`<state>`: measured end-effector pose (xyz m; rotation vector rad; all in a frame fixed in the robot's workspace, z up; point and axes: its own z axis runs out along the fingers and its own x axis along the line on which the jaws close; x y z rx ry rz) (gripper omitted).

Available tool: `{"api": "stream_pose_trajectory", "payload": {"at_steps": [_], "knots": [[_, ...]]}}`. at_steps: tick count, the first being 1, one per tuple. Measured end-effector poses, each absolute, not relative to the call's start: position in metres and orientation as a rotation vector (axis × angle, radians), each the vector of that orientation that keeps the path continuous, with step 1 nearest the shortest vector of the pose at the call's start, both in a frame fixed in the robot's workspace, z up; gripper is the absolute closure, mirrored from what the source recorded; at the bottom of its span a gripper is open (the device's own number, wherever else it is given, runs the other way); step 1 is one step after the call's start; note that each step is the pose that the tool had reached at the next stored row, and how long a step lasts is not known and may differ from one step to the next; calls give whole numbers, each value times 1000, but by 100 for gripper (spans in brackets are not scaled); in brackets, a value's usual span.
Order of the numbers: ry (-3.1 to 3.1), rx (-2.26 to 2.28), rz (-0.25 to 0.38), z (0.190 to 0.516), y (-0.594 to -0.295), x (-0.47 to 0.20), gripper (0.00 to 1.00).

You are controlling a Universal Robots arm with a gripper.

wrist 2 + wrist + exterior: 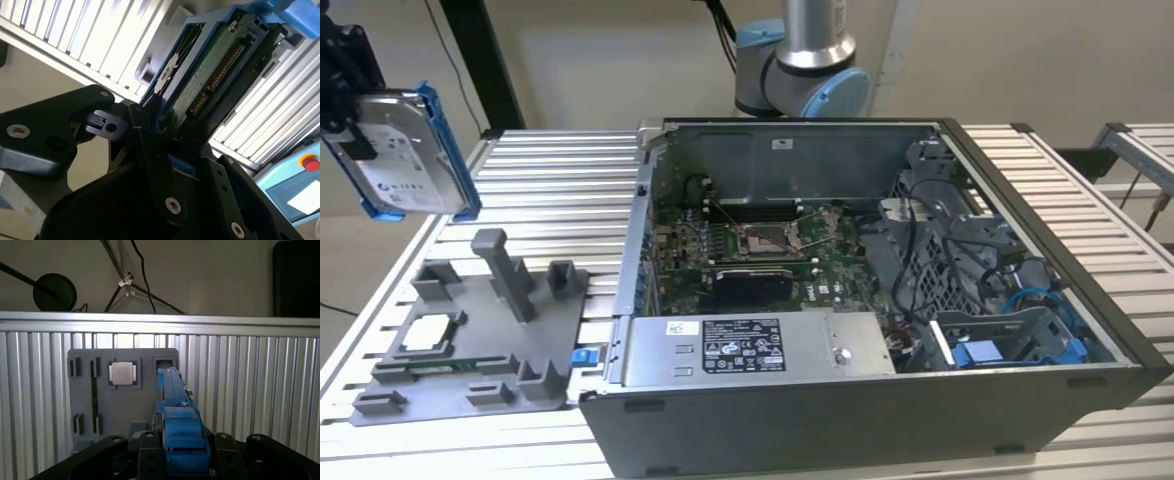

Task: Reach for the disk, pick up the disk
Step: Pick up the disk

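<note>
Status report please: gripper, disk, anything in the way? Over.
Gripper jaws shut on the disk. Disk held on edge in the air, above the grey holder tray. No obstacle seen around it.

— What lies below the disk?
— The grey fixture at the table's near edge, its posts upright. I see bare slats toward the far edge.
— And alongside?
— The open computer case, just beside the fixture, walls off that side.
</note>
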<state>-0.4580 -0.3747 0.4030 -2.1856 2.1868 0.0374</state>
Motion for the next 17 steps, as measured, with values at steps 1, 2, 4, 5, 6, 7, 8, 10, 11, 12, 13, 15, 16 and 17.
{"api": "stream_pose_trajectory", "payload": {"at_steps": [1,2,4,5,6,7,8,10,11,12,13,15,16,17], "knots": [[2187,-2186,37,406,-375,-458,100],[2187,-2186,37,409,-375,-458,100],[2187,-2186,37,416,-375,-458,100],[2187,-2186,37,420,-375,-458,100],[2187,-2186,37,423,-375,-458,100],[2187,-2186,37,426,-375,-458,100],[2187,-2186,37,430,-375,-458,100],[2187,-2186,37,437,-375,-458,100],[2187,-2186,37,441,-375,-458,100],[2187,-2186,37,444,-375,-458,100],[2187,-2185,37,447,-375,-458,100],[2187,-2186,37,452,-375,-458,100],[2187,-2186,37,455,-375,-458,100],[2187,-2186,37,458,-375,-458,100]]}}
